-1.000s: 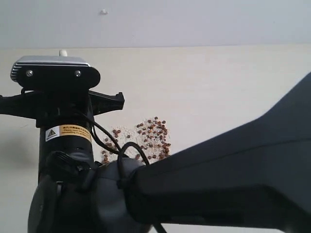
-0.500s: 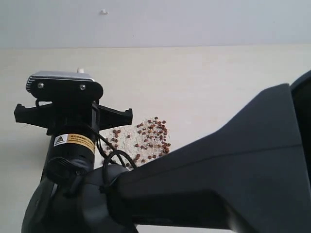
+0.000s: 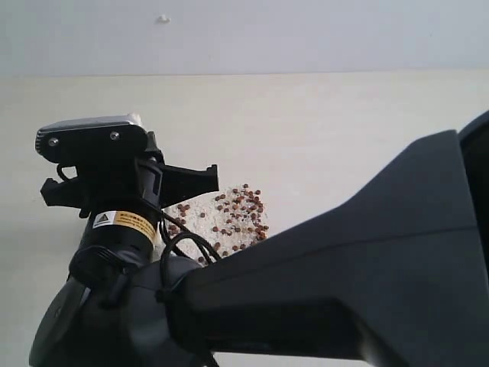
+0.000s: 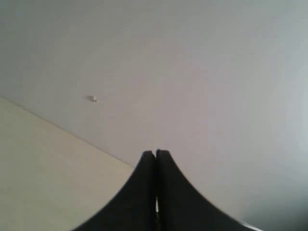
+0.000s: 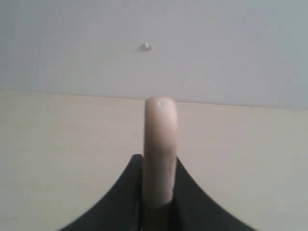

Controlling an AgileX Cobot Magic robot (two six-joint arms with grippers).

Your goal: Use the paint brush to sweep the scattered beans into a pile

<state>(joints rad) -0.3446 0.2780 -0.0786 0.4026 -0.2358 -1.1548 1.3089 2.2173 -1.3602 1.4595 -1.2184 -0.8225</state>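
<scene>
The beans [image 3: 233,218], small reddish-brown pellets mixed with pale grains, lie clustered on the cream table in the exterior view. The right arm reaches across in front of them, and its wrist [image 3: 114,191] partly hides their left side. My right gripper [image 5: 160,161] is shut on the paint brush's pale wooden handle [image 5: 160,130], which sticks up between the jaws. The handle's tip [image 3: 136,118] peeks above the wrist in the exterior view. The bristles and ferrule are hidden. My left gripper [image 4: 155,153] is shut on nothing and faces the wall.
The right arm's large black link [image 3: 367,283] fills the lower right of the exterior view. The cream table [image 3: 344,138] runs back to a grey wall carrying a small white stud [image 3: 163,18].
The right wrist has moved right and slightly down toward the beans, then tilted. The grip on the brush handle is unchanged. The beans look much the same.
</scene>
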